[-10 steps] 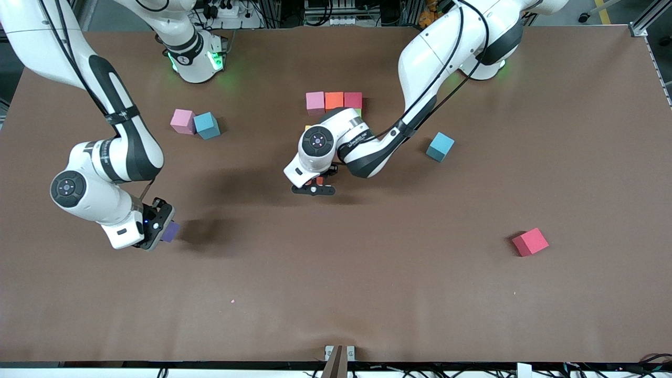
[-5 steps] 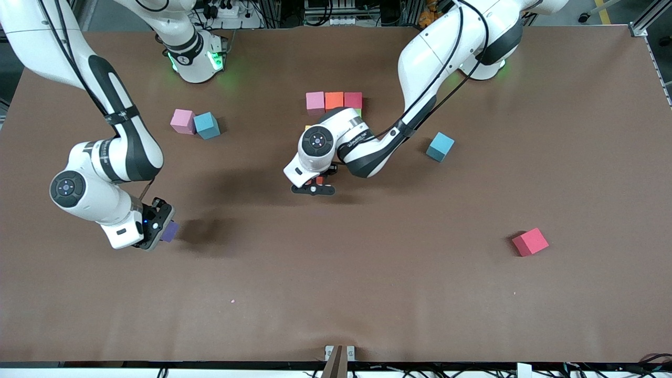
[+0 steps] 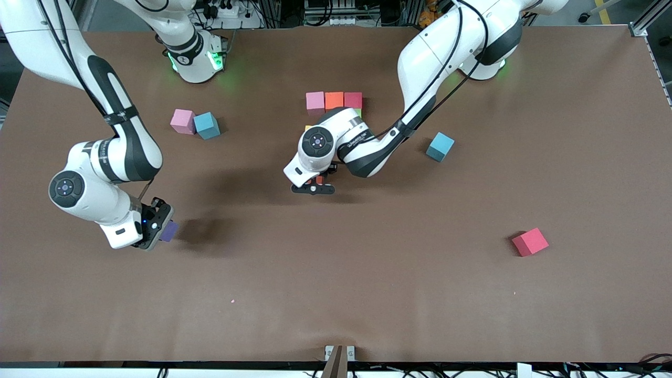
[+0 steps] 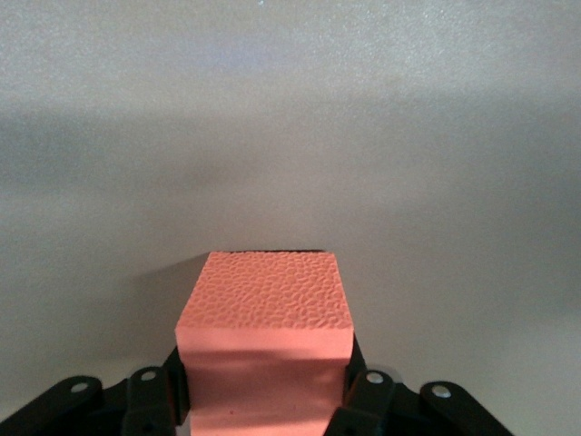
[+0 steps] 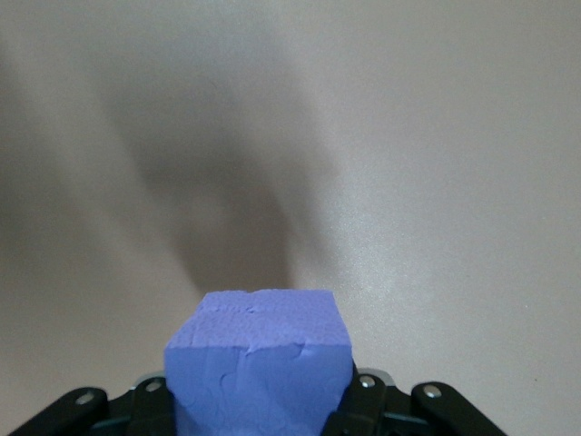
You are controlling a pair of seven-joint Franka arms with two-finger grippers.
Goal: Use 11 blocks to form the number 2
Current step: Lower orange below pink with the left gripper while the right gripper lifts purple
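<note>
Left wrist view — left gripper state unclear, pebbled orange cube | right gripper clamps purple cube

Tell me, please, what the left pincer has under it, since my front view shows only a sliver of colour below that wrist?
Observer: The left wrist view shows an orange cube at the left pincer, with its whole pebbled top face in sight.
Operator: Thank you. Is the purple cube at the right pincer sitting straight?
Observer: In the right wrist view, the purple cube is clamped in the right pincer and sits level.
Operator: Is its surface intact?
Observer: Its top face is creased and slightly dented.
</note>
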